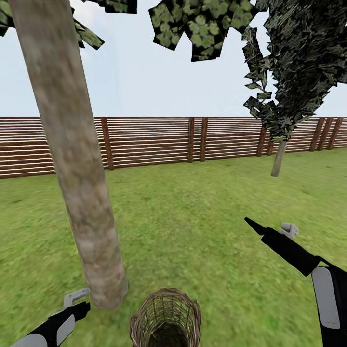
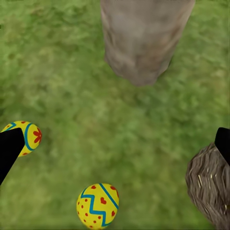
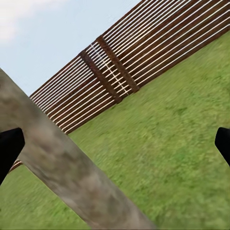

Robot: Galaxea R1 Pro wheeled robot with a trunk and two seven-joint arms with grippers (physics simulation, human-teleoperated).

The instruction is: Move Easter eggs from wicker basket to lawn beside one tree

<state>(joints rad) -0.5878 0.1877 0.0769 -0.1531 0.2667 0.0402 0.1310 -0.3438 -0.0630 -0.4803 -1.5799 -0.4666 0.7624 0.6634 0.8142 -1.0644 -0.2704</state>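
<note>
eggs (image 2: 97,205) on lawn (image 2: 62,72), one half hidden

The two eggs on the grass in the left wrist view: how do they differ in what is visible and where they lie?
The nearer egg shows almost whole, with red hearts, dots and a blue zigzag; the other egg is partly hidden behind a black finger. The nearer egg lies closer to the basket than the other egg does. Both are yellow with red and blue paint, and both lie on the lawn near the trunk.
</note>
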